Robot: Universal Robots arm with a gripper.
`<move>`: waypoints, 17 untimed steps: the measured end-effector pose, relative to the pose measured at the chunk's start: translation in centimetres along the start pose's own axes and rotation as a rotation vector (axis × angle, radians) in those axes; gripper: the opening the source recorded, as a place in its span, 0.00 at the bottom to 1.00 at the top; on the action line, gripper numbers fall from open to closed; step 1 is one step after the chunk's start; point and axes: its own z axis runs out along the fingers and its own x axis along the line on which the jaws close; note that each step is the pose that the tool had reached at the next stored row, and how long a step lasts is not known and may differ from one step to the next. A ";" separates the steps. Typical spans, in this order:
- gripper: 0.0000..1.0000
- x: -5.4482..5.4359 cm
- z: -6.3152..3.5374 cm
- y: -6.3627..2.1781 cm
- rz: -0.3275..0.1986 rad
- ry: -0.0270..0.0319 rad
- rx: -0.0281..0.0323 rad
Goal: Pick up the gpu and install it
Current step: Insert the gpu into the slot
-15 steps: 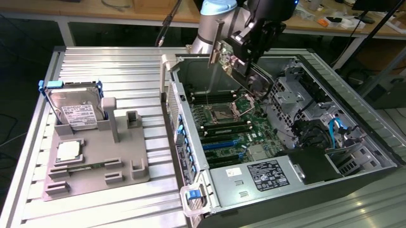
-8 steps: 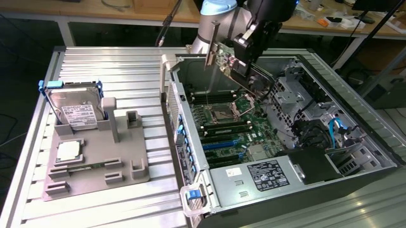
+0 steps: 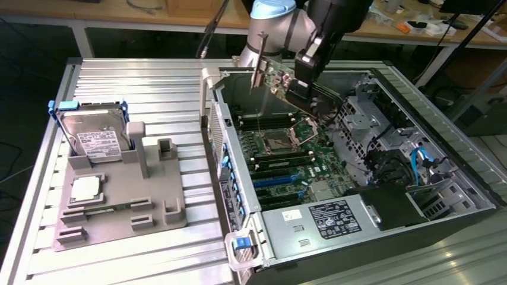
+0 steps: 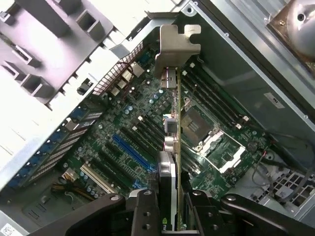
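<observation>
Above the open computer case (image 3: 214,126) along the surface's (image 3: 135,89) edge on the exterior view's right, the jaws pinch the gpu (image 3: 279,80), held upright over the motherboard (image 3: 279,159).

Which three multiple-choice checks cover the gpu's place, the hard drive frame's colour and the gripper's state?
1. The gpu is: A on the grey holder; B over the motherboard of the open computer case; C on the table.
2. The hard drive has a frame that is: A blue; B red; C yellow.
3. The gripper is: A open, empty; B shut on the hard drive; C shut on the gpu.
Key: 1 B, the card hangs over the board; 2 A, blue rails edge the drive; 3 C, fingers clamp the card's edge.
</observation>
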 end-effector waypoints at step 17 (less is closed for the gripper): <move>0.27 -0.5 3.36 -0.64 -0.220 0.0046 -0.0092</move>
